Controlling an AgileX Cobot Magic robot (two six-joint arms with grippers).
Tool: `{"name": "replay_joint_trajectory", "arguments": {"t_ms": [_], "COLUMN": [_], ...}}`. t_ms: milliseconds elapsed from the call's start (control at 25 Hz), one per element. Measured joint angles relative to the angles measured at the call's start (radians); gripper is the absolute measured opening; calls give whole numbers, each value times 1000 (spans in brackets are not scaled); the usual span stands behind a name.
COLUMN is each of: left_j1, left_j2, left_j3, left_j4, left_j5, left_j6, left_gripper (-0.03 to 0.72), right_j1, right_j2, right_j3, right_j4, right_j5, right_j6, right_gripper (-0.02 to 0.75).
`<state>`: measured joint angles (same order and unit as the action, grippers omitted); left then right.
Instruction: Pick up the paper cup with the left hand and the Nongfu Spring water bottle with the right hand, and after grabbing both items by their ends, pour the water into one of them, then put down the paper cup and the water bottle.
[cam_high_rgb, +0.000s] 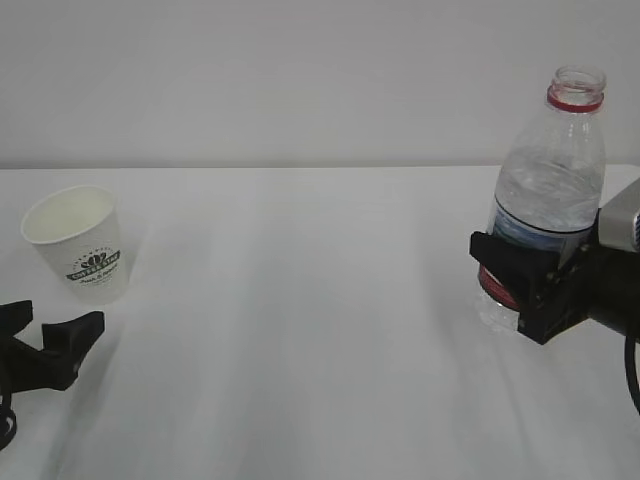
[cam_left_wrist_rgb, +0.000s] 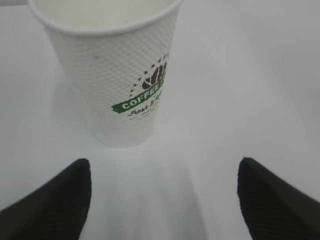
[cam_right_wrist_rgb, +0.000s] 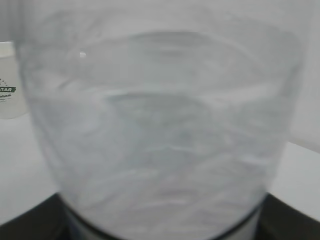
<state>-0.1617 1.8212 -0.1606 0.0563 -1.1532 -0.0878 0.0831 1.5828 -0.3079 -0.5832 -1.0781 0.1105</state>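
Note:
The white paper cup (cam_high_rgb: 80, 240) with its dark green logo stands upright on the table at the left, apart from both grippers. My left gripper (cam_high_rgb: 55, 322) sits low just in front of it, open and empty. In the left wrist view the cup (cam_left_wrist_rgb: 115, 75) stands beyond the gap of the gripper (cam_left_wrist_rgb: 164, 167), and both black fingertips (cam_left_wrist_rgb: 75, 185) are clear of it. At the right, my right gripper (cam_high_rgb: 515, 285) is shut on the lower body of the capless Nongfu Spring water bottle (cam_high_rgb: 550, 180), which holds water (cam_high_rgb: 545, 205). The bottle (cam_right_wrist_rgb: 160, 125) fills the right wrist view.
The white table (cam_high_rgb: 300, 320) stretches between the two arms, against a plain white wall. The cup's edge (cam_right_wrist_rgb: 7, 85) shows at the far left of the right wrist view.

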Motion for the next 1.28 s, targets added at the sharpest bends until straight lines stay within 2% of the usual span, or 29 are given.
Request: {"name": "replay_joint_trajectory", "arguments": {"t_ms": [160, 360, 520, 640, 760, 1280], "left_j1": [81, 278, 395, 424, 427, 427], "left_j2": [42, 59, 67, 92, 113, 117], "left_j3": [-38, -83, -142, -169, -180, -238], "left_j4": [120, 363, 560, 635, 660, 653], "left_j5": [0, 0, 0, 0, 0, 0], "left_j6": [-3, -68, -153, -174, -178, -150], "left_gripper": [668, 646, 638, 635, 631, 622], "right_j1": [0, 0, 0, 0, 0, 0], "right_j2": [0, 0, 0, -1, -1, -1], "right_j3": [0, 0, 0, 0, 0, 0], "right_j4": [0, 0, 0, 0, 0, 2], "right_j5": [0, 0, 0, 0, 0, 0], "right_j6": [0, 0, 0, 0, 0, 0], "right_gripper": [450, 450, 450, 450, 450, 450]}}
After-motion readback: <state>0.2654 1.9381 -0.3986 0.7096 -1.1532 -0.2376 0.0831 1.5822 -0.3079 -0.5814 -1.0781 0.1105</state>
